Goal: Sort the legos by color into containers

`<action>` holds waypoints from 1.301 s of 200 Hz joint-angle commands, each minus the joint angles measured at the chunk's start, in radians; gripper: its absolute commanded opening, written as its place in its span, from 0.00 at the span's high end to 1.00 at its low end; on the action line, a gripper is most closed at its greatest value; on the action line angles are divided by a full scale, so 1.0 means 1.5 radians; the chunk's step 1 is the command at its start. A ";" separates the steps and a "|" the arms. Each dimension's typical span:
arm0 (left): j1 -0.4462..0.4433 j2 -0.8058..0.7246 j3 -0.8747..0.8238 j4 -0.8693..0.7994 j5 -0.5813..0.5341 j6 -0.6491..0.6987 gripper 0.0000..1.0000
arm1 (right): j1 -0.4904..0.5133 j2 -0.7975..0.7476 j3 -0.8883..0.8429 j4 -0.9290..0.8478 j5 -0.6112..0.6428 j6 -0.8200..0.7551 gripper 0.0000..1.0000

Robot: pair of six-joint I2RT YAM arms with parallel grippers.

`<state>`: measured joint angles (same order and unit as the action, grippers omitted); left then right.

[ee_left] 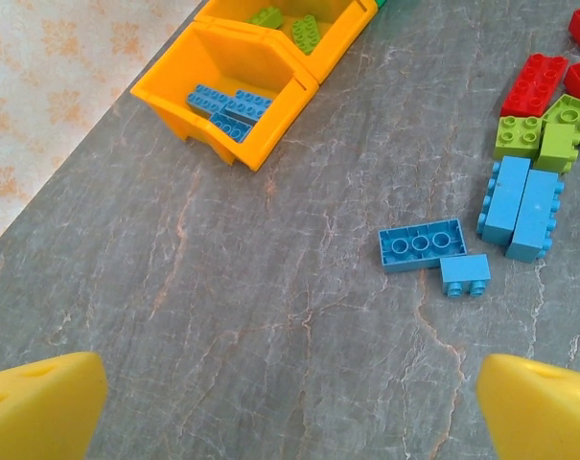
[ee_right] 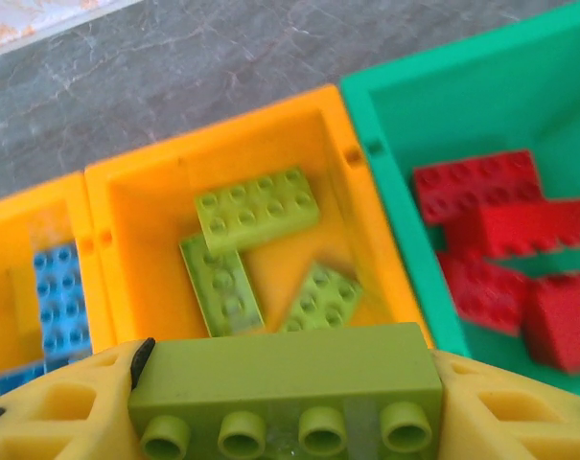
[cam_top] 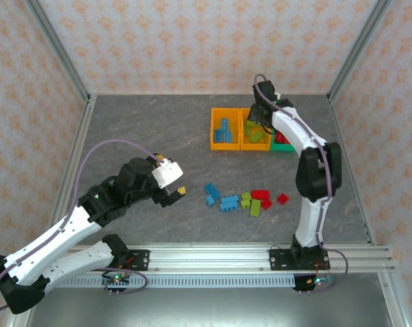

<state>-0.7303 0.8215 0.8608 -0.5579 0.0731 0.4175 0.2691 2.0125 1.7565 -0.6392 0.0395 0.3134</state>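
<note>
My right gripper (ee_right: 290, 407) is shut on a lime green lego (ee_right: 290, 379), which it holds just above the middle orange-yellow container (ee_right: 136, 220). Three lime legos (ee_right: 256, 206) lie inside that container. To its right, the green container (ee_right: 395, 134) holds red legos (ee_right: 481, 182), and the left orange-yellow container (cam_top: 213, 129) holds blue legos (cam_top: 225, 129). My left gripper (ee_left: 290, 412) is open and empty over bare table, its yellow fingers (ee_left: 40, 407) wide apart. Loose blue legos (ee_left: 421, 244), lime legos (ee_left: 544, 134) and red legos (ee_left: 534, 84) lie ahead of it and to its right.
The loose pile (cam_top: 243, 199) lies mid-table between the arms and the row of containers. Patterned walls with metal posts (cam_top: 83, 95) close in the grey table (cam_top: 144, 129) at the back and sides. A rail (cam_top: 212, 255) runs along the near edge.
</note>
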 commanded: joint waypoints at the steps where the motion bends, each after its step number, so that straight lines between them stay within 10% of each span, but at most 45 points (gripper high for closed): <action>1: 0.006 -0.006 -0.011 0.018 -0.010 0.004 0.00 | 0.003 0.058 0.101 -0.062 0.004 -0.007 0.35; 62: 0.007 -0.001 -0.010 0.013 -0.007 0.002 0.00 | 0.003 -0.053 0.039 -0.094 0.000 0.012 0.14; 157: 0.007 0.028 0.003 0.002 0.045 -0.001 0.00 | 0.004 -0.688 -0.657 -0.121 0.071 0.338 0.12; 260: 0.006 0.041 0.005 -0.010 0.042 -0.005 0.00 | -0.006 -0.492 -0.741 -0.003 -0.058 0.292 0.26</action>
<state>-0.7303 0.8925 0.8497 -0.5568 0.1314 0.4171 0.2737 1.2255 0.6708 -0.7082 -0.0376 0.7467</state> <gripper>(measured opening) 0.998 0.772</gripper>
